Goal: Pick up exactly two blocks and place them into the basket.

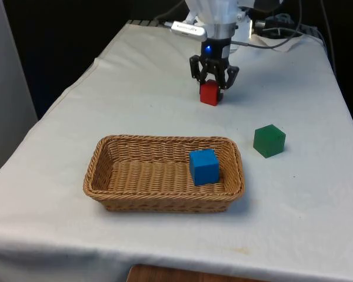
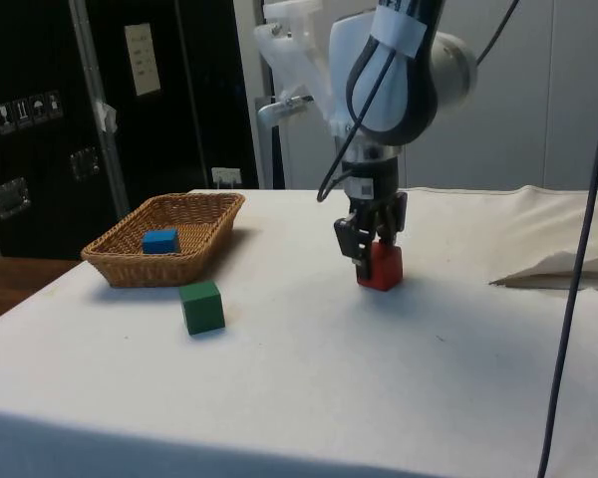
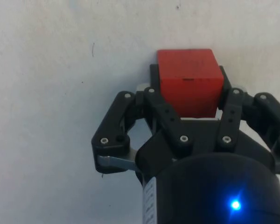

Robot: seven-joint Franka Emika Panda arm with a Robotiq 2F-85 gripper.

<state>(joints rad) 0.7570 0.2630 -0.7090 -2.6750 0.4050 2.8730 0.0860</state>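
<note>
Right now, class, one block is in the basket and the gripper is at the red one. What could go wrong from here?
1. The gripper seems to hold the red block well down its sides, but it might still slip when lifted.
2. The blue block fills one end of the basket; the red one could land on it and tumble out.

We see the white arm reaching straight down from its base at the worktop's 12 o'clock end, wrist vertical. Our claw [image 1: 212, 82] points down at the cloth, its two black fingers [image 3: 161, 109] closed against opposite sides of the red block [image 3: 190, 81].
</note>
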